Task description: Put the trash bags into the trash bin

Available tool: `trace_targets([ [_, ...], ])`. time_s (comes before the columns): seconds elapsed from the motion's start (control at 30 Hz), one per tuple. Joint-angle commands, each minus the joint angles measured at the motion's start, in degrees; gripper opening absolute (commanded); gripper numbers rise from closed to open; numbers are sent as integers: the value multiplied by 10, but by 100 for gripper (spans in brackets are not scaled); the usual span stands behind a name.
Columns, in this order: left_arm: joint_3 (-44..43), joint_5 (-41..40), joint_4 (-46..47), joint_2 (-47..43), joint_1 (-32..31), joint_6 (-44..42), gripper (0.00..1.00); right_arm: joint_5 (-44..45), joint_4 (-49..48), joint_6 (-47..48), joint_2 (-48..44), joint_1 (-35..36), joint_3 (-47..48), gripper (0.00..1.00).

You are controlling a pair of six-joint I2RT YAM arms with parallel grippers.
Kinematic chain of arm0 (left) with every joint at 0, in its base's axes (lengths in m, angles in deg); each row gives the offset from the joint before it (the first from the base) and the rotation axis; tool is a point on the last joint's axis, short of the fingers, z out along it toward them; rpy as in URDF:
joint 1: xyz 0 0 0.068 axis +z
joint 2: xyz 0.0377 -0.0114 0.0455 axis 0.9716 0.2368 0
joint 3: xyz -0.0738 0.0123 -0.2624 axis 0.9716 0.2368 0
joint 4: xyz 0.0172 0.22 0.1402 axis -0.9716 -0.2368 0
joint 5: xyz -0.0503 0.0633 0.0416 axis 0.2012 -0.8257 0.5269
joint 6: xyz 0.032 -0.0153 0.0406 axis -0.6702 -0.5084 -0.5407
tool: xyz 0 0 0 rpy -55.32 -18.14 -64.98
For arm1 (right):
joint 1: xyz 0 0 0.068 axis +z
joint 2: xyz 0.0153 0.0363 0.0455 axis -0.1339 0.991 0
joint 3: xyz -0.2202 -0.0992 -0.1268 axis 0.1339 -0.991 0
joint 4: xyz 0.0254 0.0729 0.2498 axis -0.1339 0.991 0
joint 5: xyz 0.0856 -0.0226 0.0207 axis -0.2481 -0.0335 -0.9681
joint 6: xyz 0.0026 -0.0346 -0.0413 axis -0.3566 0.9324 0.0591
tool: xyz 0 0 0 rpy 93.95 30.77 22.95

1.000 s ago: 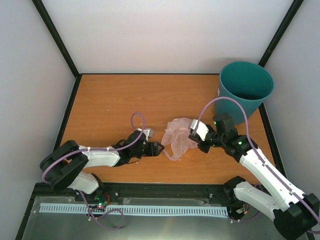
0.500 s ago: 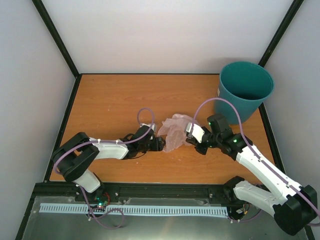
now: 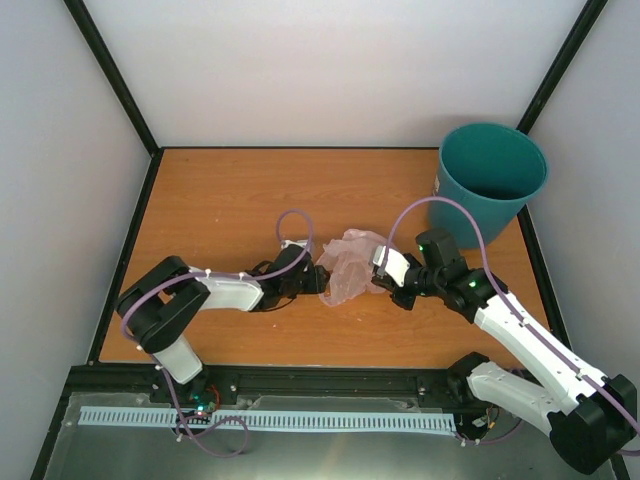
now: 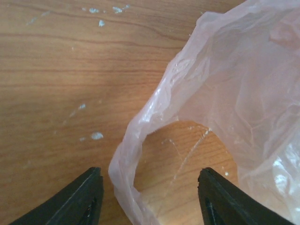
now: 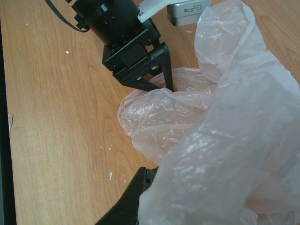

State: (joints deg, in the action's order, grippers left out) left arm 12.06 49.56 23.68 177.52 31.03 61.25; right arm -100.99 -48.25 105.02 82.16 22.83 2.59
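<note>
The left gripper's [image 4: 149, 190] jaws stand open astride a loop of the pale-pink trash bag [image 4: 234, 93], not yet closed on it. At mid-frame in the top view, the right gripper [image 3: 382, 272] appears clamped on the bag's bunched bulk. The bag hangs from that gripper onto the table [image 3: 220, 200]. The teal trash bin [image 3: 492, 172] stands upright at upper right, well apart, with no bag inside. Both arms' purple cables arc across the way.
</note>
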Motion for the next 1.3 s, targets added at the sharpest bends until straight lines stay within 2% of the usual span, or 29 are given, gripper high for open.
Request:
trace_targets([
  [0.0,-28,-4,16,28,11,-26,53,-1,-3,5,-7,6,2,4],
  [0.13,-34,1,19,40,12,-34,47,0,-3,5,-4,7,3,3],
  [0.3,-36,3,13,37,14,-38,23,1,-4,4,0,8,3,3],
  [0.47,-30,7,-42,-57,22,-37,1,29,-25,-40,13,8,5,3],
  [0.57,-29,-9,-97,-153,22,-44,1,95,-36,-73,29,6,29,3],
  [0.7,-59,-29,-206,-289,22,-82,1,113,-45,-102,24,-11,92,3],
  [0.8,-139,-55,-350,-365,21,-116,0,121,1,-124,58,-16,197,3],
  [0.9,-232,-62,-439,-409,21,-135,1,92,61,-152,96,-17,310,3],
  [0.97,-269,-45,-481,-421,21,-138,1,62,78,-175,112,-17,347,3],
  [1.13,-269,82,-522,-416,21,-120,1,-45,126,-175,132,-16,345,3],
  [1.27,-233,131,-505,-436,19,-116,1,-48,111,-163,88,-15,278,3],
])
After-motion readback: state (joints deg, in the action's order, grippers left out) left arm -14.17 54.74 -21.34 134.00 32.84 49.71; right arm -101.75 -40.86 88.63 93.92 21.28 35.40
